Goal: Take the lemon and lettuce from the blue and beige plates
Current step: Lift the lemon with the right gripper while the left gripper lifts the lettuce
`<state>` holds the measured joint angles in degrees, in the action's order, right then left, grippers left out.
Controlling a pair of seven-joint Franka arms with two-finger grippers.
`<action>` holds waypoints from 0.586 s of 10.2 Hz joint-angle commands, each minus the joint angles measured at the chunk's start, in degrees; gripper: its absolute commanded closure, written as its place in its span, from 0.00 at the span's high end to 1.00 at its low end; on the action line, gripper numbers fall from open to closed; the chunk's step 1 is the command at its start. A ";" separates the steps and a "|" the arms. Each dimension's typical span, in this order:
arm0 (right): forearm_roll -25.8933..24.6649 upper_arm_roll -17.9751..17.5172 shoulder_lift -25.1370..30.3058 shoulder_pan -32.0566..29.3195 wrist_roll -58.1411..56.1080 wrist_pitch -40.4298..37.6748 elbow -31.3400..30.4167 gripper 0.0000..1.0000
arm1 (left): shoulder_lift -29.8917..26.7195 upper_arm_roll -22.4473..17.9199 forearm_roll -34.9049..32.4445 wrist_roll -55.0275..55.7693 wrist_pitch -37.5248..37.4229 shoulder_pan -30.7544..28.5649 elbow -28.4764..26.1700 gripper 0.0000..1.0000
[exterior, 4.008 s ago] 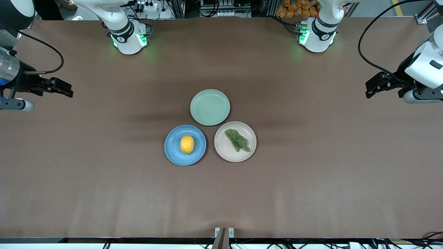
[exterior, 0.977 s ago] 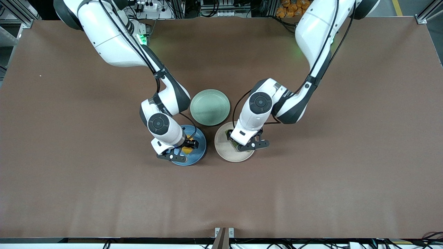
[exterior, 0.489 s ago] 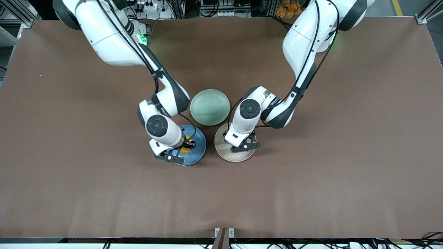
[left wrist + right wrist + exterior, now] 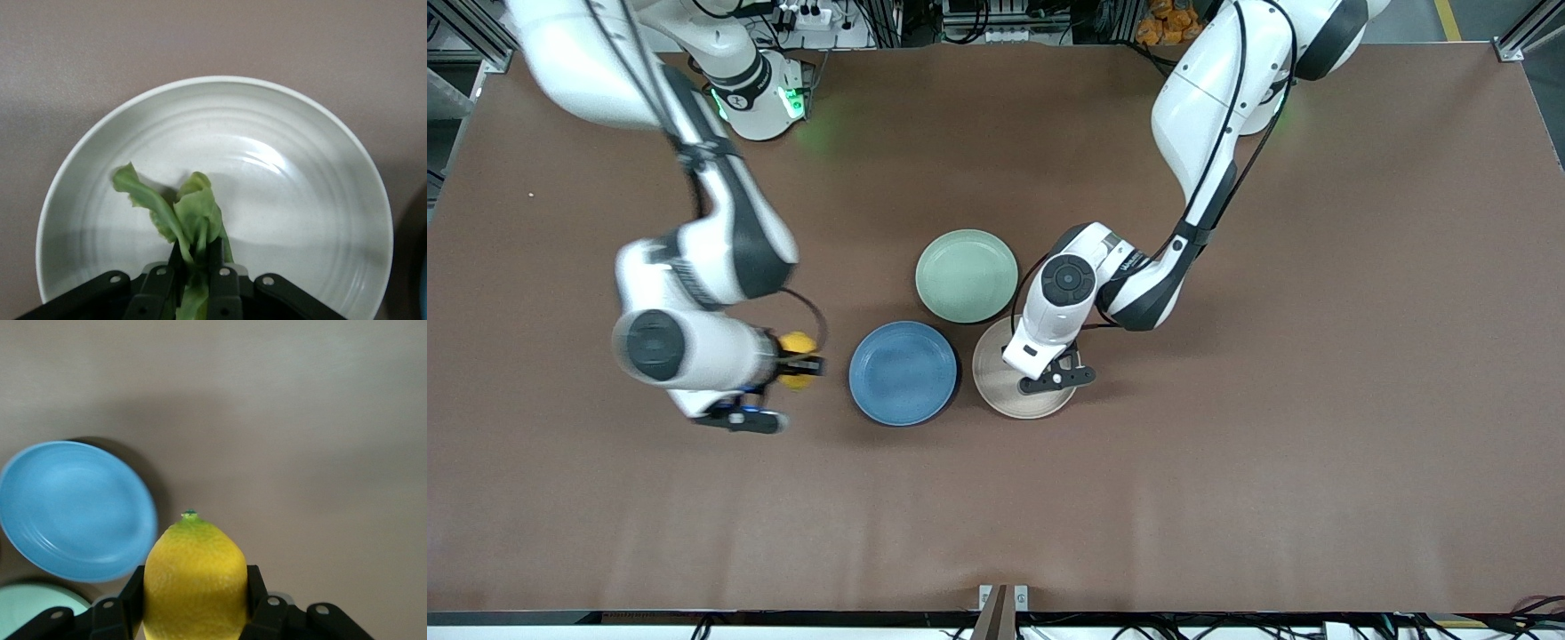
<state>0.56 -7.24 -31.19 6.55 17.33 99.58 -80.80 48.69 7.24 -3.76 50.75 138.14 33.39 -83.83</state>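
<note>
My right gripper [image 4: 796,362] is shut on the yellow lemon [image 4: 796,342] and holds it above the bare table, beside the blue plate [image 4: 903,373] toward the right arm's end. In the right wrist view the lemon [image 4: 193,577] sits between the fingers, with the empty blue plate [image 4: 73,510] off to one side. My left gripper [image 4: 1043,363] is low over the beige plate [image 4: 1005,396]. In the left wrist view its fingers are shut on the green lettuce [image 4: 190,217], just over the beige plate [image 4: 300,193]. In the front view the wrist hides the lettuce.
An empty mint-green plate [image 4: 967,276] lies farther from the front camera, touching the gap between the two plates; its edge shows in the right wrist view [image 4: 27,607]. Brown table cloth [image 4: 1227,462] surrounds the plates.
My right arm has lifted the lemon off the blue plate and swung it toward the right arm's end. My left gripper has come down low over the beige plate, pinching the lettuce.
</note>
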 commanded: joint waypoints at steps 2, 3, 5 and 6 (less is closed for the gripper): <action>-0.12 -0.67 2.53 -12.32 -20.43 -0.01 -4.71 0.00 | -0.17 -0.73 -1.78 1.99 -0.51 0.89 1.13 0.00; -3.25 -0.58 2.36 -13.92 -23.71 1.13 -5.50 0.00 | -0.52 -0.73 -1.78 1.99 -0.86 0.89 1.13 0.00; -4.60 -0.67 2.45 -18.58 -27.67 14.94 -14.25 0.00 | -1.48 -0.73 -1.69 2.07 -2.35 0.71 1.13 0.00; -4.60 -0.67 1.49 -19.90 -28.22 20.85 -17.26 0.00 | -2.53 -0.82 -1.69 2.07 -3.48 0.62 1.13 0.00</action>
<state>-2.61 -6.86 -30.36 -11.53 -9.63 113.17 -91.90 48.19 7.03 -3.77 50.75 137.06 33.59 -82.61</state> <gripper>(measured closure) 0.374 0.956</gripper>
